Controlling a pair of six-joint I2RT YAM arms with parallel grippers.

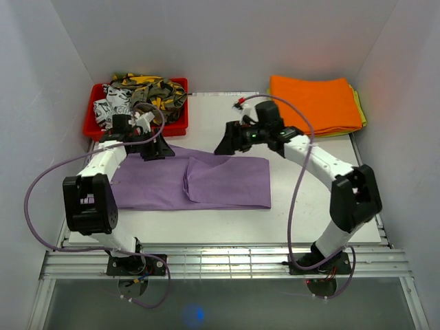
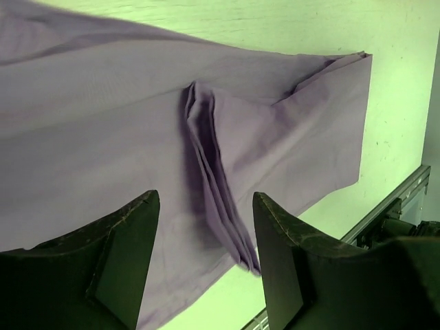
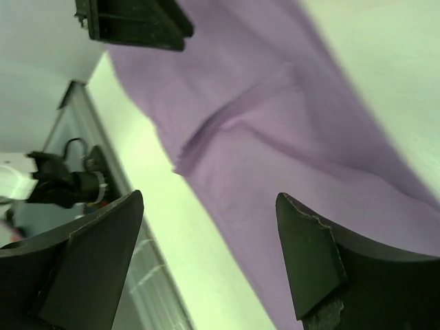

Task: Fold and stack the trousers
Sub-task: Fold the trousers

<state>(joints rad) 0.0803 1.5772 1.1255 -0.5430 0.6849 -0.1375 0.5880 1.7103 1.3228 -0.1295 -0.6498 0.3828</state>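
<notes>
The lilac-purple trousers (image 1: 199, 182) lie flat across the middle of the table, with one end folded over so a doubled layer covers the right half. My left gripper (image 1: 154, 152) is open and empty just above the trousers' far left edge; in the left wrist view the trousers (image 2: 137, 124) and their fold edge lie below its jaws (image 2: 206, 206). My right gripper (image 1: 225, 143) is open and empty above the far edge near the trousers' middle; in the right wrist view the trousers (image 3: 275, 137) lie below it (image 3: 210, 206).
A red bin (image 1: 96, 117) holding camouflage and black-and-white patterned garments (image 1: 141, 93) stands at the back left. A stack of orange cloth (image 1: 313, 103) on yellow-green cloth sits at the back right. White walls enclose the table on three sides.
</notes>
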